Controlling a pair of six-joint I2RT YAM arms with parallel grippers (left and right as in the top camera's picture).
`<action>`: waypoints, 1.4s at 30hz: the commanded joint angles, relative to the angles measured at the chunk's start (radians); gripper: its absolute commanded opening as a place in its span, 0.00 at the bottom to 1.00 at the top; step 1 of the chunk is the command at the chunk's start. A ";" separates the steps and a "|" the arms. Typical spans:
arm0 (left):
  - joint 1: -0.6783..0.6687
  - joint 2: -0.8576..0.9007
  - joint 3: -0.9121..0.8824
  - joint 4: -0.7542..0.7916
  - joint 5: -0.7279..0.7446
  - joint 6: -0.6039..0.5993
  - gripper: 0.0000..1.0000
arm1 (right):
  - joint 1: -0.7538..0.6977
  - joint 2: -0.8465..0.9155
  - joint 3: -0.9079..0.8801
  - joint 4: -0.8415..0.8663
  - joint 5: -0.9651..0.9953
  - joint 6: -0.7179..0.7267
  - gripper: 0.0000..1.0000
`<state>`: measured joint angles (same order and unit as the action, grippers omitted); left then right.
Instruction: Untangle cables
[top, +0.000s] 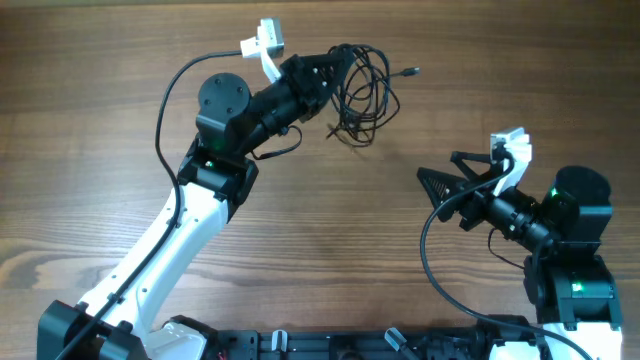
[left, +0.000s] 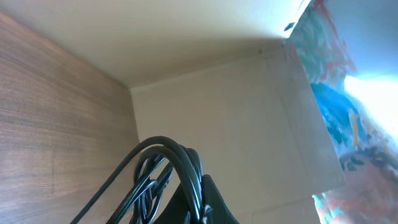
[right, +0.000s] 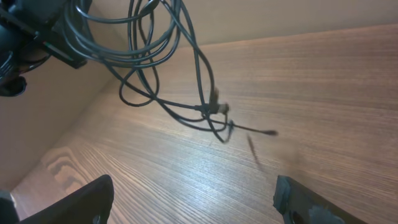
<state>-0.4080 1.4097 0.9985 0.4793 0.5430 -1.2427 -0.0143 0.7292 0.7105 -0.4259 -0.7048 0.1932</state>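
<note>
Looks across a wooden table (right: 323, 81) toward a plain beige wall (right: 280, 15), with the right gripper (right: 193, 186) spread wide along the near edge, one dark fingertip (right: 84, 199) at the near left and the other at the near right. Shows the cables (right: 168, 56) hanging as a loose tangle of thin dark loops from the left gripper (right: 59, 46) at the far left, above the wood. Ends low in a small plug (right: 214, 107) and a thin straight tip (right: 267, 131) pointing right, over a faint shadow (right: 252, 149).

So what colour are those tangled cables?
The cables are dark grey, nearly black. The right wrist view shows them best.
</note>
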 joint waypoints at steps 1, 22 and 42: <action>0.003 -0.013 0.005 0.038 0.108 0.090 0.04 | 0.005 -0.006 0.010 0.013 0.019 0.016 0.85; -0.096 -0.013 0.005 0.131 0.583 0.607 0.04 | 0.005 -0.004 0.010 0.246 -0.296 0.042 0.70; -0.013 -0.013 0.005 -0.506 0.155 0.609 0.04 | 0.004 0.030 0.010 0.554 -0.349 0.106 0.04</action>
<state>-0.4683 1.3804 1.0157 0.0509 0.9012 -0.6479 -0.0051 0.7868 0.6941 0.0341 -1.0164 0.2844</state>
